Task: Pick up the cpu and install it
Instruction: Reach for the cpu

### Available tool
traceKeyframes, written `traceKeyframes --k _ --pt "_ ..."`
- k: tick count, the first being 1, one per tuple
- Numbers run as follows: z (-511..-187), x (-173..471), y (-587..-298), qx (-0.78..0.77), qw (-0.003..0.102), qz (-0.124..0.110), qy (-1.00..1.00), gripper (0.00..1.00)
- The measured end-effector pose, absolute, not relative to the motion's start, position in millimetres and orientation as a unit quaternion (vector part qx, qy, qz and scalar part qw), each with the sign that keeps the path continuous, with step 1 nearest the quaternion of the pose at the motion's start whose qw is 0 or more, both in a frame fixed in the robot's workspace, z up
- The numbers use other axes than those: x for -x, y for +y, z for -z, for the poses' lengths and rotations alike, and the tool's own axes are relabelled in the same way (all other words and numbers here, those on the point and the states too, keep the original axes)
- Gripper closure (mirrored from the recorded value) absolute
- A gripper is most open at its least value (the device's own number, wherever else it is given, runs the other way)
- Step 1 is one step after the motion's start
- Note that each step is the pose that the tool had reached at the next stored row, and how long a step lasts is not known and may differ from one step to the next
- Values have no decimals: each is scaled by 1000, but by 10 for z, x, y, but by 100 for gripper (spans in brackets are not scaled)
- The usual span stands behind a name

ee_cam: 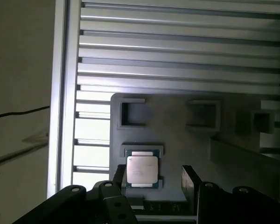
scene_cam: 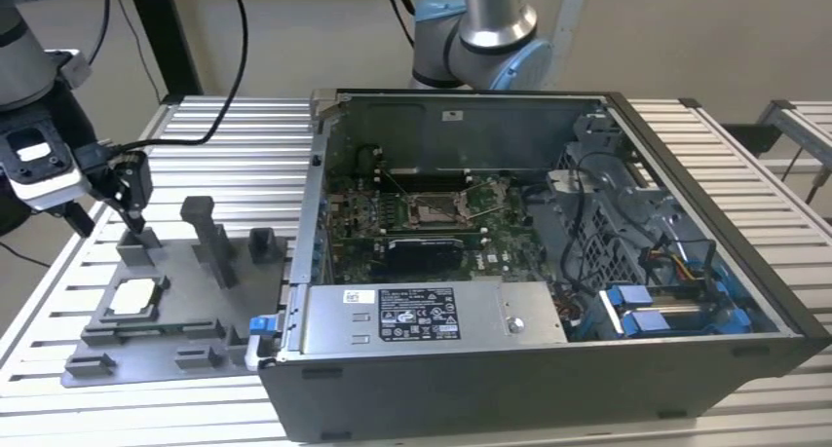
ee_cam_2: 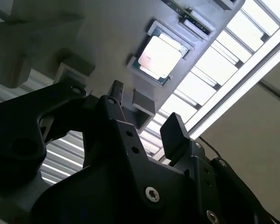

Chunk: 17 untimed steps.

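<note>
Your gripper (scene_cam: pixel 117 213) hovered near the cpu (ee_cam: pixel 142 170), fingers (ee_cam: pixel 189 179) spread and empty: approach stage, I judge. Grasping called for centring over its edges.

The cpu (scene_cam: pixel 134 296) — small, square, pale silver top — lies flat in a recess of the grey holder (scene_cam: pixel 179 309).

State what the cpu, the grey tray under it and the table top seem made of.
The cpu: pale silver metal lid, satin sheen, with a greenish board edge. The grey tray: matte, uniform grey, moulded pockets; probably plastic, possibly printed. The table top: ribbed bright slats, likely aluminium profile.
</note>
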State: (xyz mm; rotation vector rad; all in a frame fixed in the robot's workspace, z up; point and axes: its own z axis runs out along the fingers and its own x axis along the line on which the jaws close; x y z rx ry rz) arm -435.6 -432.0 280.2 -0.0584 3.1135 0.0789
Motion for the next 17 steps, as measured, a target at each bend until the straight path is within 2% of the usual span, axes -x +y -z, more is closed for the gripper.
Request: traceKeyframes --k 17 --pt "-2607 4374 -4361 19 11 -25 999 100"
